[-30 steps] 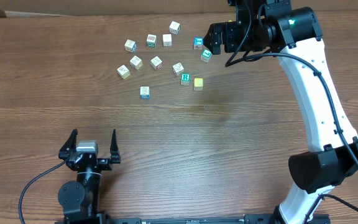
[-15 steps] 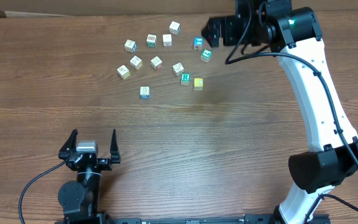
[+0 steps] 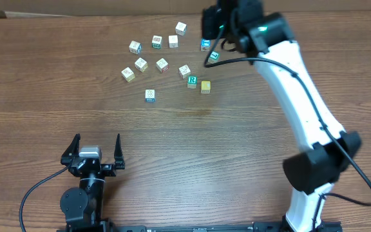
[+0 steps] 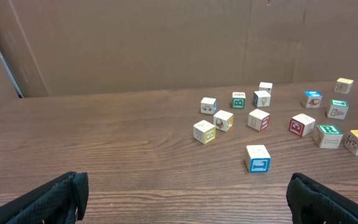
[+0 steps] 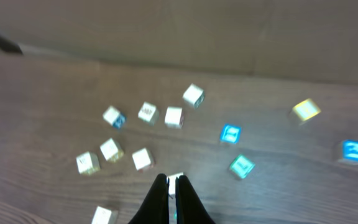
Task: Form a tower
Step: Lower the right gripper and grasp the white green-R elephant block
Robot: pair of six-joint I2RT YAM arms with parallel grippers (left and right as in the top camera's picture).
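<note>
Brown wood-grain worktop [image 3: 250, 142] carries about a dozen small alphabet cubes, all lying single, so we see no tower begun. We take the green R cube [image 3: 192, 80] as a likely base. A yellow cube [image 3: 205, 86] sits just beside it and a red-bordered cube [image 3: 184, 71] lies near behind it. Our right pincer [image 5: 169, 181] hangs beyond the R cube, over the far cubes, fingers pressed together on nothing we can make out. Our left pincer [image 3: 97, 143] stands spread wide, well apart from the R cube on the near side. Our worry is that closed fingers coming down would shove cubes instead of straddling one. Crowded neighbours could also be nudged, spoiling any stack.
</note>
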